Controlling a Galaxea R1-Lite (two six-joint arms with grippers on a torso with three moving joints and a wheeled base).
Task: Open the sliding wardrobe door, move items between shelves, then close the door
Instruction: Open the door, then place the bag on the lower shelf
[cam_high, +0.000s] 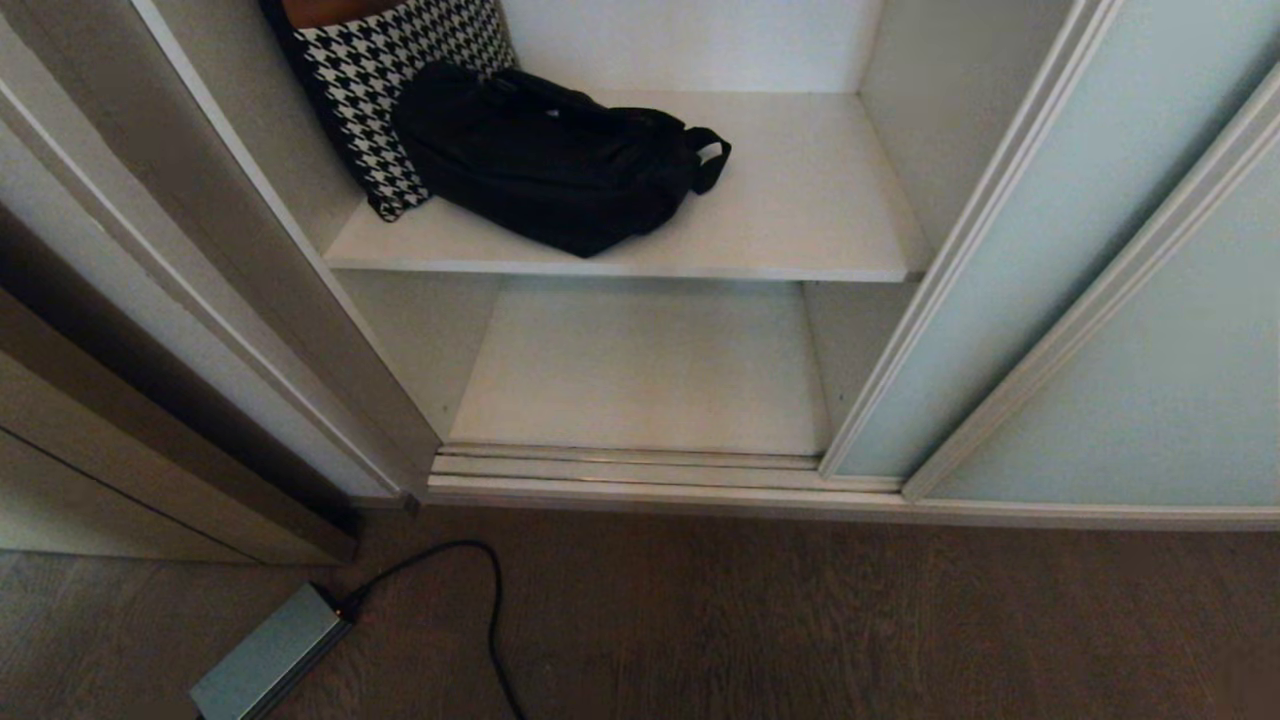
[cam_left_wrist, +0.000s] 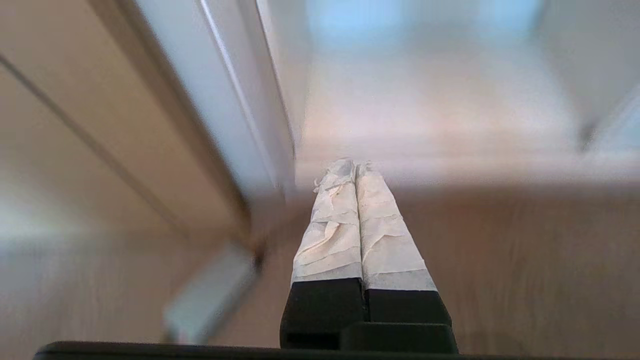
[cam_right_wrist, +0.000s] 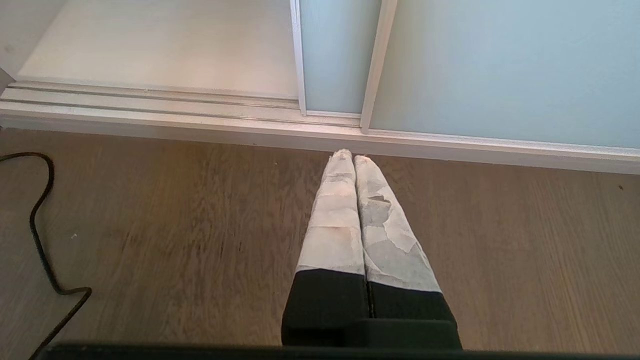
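Left wrist view: left tool (cam_left_wrist: 356, 165) clenched empty above the floor (cam_left_wrist: 525, 260), bottom shelf (cam_left_wrist: 425, 120) just ahead.

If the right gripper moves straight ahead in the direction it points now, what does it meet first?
Probably the floor track at the foot of the sliding wardrobe door. The right gripper, fingers shut, points over bare wood floor at it; depth is hard to judge.

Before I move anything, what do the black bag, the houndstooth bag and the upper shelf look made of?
The soft black bag looks like matte woven fabric, probably nylon: it slumps and has a webbing loop. The black-and-white houndstooth bag looks like printed or woven cloth. The flat white upper shelf looks like smooth laminate board with a thin white front edge; core unseen.
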